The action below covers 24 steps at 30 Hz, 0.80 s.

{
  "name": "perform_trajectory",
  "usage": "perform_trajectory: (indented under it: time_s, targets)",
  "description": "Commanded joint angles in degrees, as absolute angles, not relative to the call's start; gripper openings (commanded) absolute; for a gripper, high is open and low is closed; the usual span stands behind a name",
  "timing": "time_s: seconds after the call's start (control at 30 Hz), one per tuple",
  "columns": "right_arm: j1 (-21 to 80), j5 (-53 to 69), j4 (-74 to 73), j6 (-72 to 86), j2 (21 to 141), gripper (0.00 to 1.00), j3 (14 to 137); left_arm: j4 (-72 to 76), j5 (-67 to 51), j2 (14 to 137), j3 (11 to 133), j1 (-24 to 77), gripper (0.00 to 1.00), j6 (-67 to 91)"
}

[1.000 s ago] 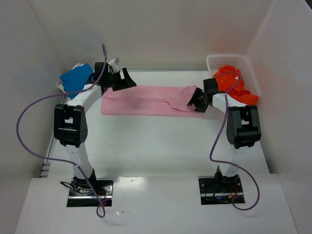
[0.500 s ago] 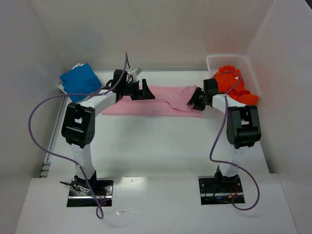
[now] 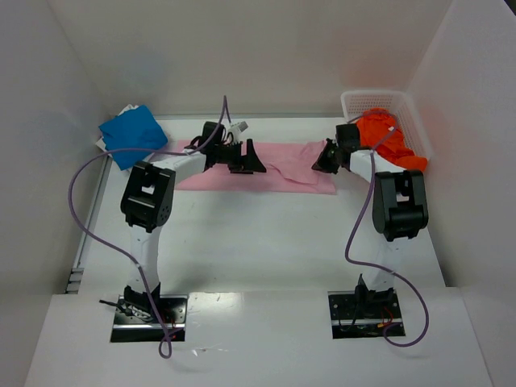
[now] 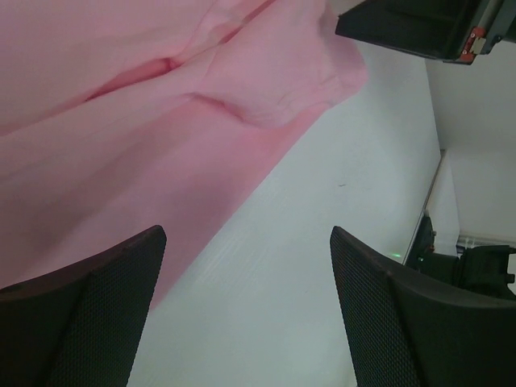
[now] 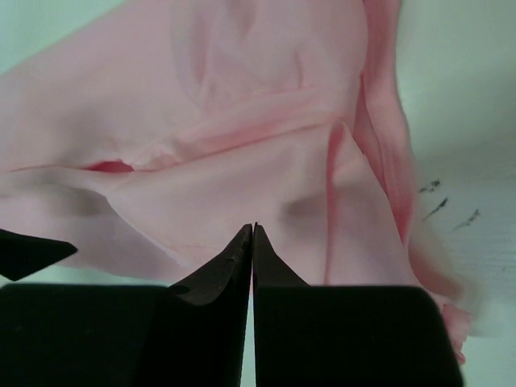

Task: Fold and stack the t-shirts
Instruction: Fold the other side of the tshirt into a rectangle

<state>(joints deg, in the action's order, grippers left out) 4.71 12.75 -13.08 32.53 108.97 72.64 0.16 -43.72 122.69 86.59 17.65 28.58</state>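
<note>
A pink t-shirt (image 3: pixel 278 165), folded into a long strip, lies across the back of the table. My right gripper (image 3: pixel 321 161) is at its right end, and in the right wrist view its tips (image 5: pixel 253 227) are shut on nothing, just above the pink t-shirt (image 5: pixel 242 121). My left gripper (image 3: pixel 255 160) hovers open over the strip's middle. Its two fingers (image 4: pixel 81 314) stand wide apart over the pink t-shirt, holding nothing. A folded blue t-shirt (image 3: pixel 131 133) rests at the back left. An orange t-shirt (image 3: pixel 385 139) spills out of the basket.
The white basket (image 3: pixel 355 98) stands in the back right corner against the wall. White walls close in the left, back and right sides. The right gripper's black body (image 4: pixel 419 28) shows at the top of the left wrist view.
My left arm has swung right, from the shirt's left end to its middle, still open. My right gripper has closed above the shirt's right end and moved slightly back.
</note>
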Motion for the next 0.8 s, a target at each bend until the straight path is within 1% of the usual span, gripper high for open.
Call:
perform_trajectory:
  time_s: [0.0,0.03,0.07,0.1,0.2,0.3,0.33,0.4,0.6,0.7,0.73,0.77]
  targets:
    - [4.3,11.3,-13.1,32.3,109.5,0.05,78.5,0.7,-48.4,125.3,92.4,19.3,0.9,25.8]
    - [4.3,11.3,-14.1,31.6,109.5,0.08,79.2,0.2,-48.4,126.6,93.9,19.9,0.9,25.8]
    - [4.3,10.5,-15.9,31.0,109.5,0.14,79.7,0.2,-48.4,126.6,94.0,20.0,0.9,26.3]
    - [4.3,9.4,-16.6,31.0,109.5,0.27,79.7,1.1,-47.9,127.3,94.7,20.6,0.9,26.3]
    - [4.3,8.2,-17.1,30.5,108.8,0.36,77.4,2.9,-46.1,128.6,94.7,20.6,0.9,28.3]
    - [4.3,7.6,-17.1,30.5,108.0,0.38,74.7,3.7,-42.5,129.2,95.3,21.1,0.9,29.6]
    - [4.3,7.6,-17.1,30.5,107.4,0.41,74.2,4.2,-40.4,129.9,95.3,21.6,0.9,30.3]
    - [4.3,7.6,-17.1,30.5,107.4,0.42,73.6,4.2,-38.2,130.4,95.3,22.1,0.9,30.9]
    - [4.3,7.6,-16.6,30.0,106.9,0.42,71.1,11.2,-33.7,131.0,93.6,24.2,0.88,37.7]
    - [4.3,7.6,-16.1,30.0,106.3,0.42,69.8,11.7,-31.3,132.1,94.8,26.5,0.88,39.8]
    - [4.3,7.6,-16.1,30.0,106.3,0.43,69.8,11.7,-30.6,132.6,95.8,27.1,0.88,40.5]
    - [4.3,7.6,-15.5,30.0,105.7,0.43,69.3,10.9,-29.5,132.6,96.4,27.9,0.87,40.5]
